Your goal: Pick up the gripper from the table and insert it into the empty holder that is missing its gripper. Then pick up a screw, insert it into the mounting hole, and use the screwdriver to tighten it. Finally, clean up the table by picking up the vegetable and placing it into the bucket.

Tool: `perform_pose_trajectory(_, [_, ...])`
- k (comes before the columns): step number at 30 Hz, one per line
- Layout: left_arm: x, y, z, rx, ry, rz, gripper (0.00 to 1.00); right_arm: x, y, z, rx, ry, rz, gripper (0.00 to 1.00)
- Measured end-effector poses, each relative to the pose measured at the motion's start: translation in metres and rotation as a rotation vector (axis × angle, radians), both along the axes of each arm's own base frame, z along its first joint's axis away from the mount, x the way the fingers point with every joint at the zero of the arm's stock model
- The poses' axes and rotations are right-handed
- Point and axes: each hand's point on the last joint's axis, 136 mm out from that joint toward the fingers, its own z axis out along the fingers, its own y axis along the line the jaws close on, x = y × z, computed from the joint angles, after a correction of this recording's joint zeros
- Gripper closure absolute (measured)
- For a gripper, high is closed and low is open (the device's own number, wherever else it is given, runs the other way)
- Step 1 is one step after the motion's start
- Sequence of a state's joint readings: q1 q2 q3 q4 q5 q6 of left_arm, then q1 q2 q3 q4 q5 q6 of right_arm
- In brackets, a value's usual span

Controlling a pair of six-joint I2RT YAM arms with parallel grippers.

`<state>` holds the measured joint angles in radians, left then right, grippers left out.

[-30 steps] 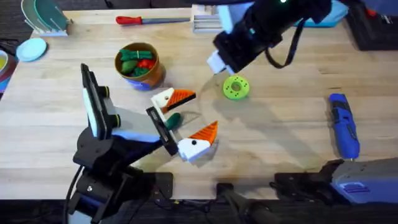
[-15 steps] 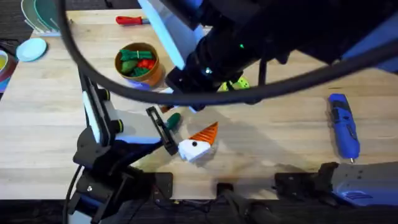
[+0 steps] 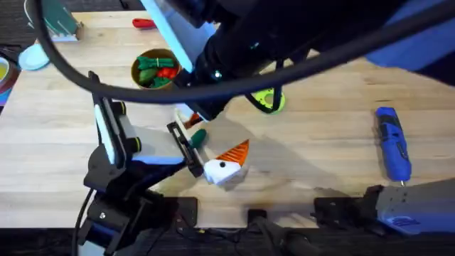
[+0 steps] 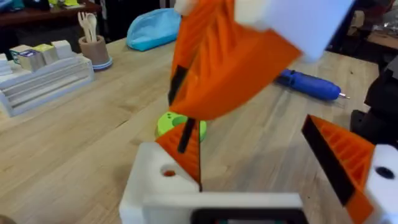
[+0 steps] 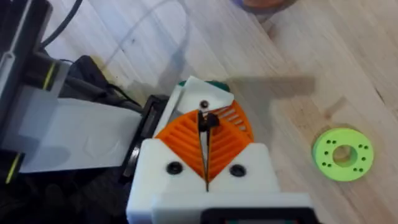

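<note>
Small black screw [image 5: 206, 121] pinched between closed orange ribbed pads [image 5: 186, 142] of right gripper [image 5: 205, 124], just above white plastic holder [image 5: 202, 99] on left gripper [image 3: 213, 153]; whether touching, cannot tell. Left gripper spread open, clutching nothing. Blue cylindrical screwdriver [image 3: 393, 143] lies well right of holder; dark green toy vegetable [image 3: 197, 136] just beside holder; tan wooden bucket [image 3: 158, 73] beyond.
</note>
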<state>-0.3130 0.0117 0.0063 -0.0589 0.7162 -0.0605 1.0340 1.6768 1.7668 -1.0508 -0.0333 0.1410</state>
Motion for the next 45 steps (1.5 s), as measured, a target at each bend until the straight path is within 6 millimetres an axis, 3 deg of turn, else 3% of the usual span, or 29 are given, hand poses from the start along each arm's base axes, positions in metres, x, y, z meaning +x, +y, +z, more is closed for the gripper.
perform_pose_trajectory(12, [0.000, 0.000, 0.000, 0.000, 0.001, 0.000, 0.009, 0.007, 0.005, -0.024, -0.061, 0.016, -0.005, 0.995])
perform_pose_trajectory(45, [0.000, 0.000, 0.000, 0.000, 0.002, 0.002, 0.009, 0.014, 0.019, -0.031, -0.045, 0.005, 0.000, 0.995])
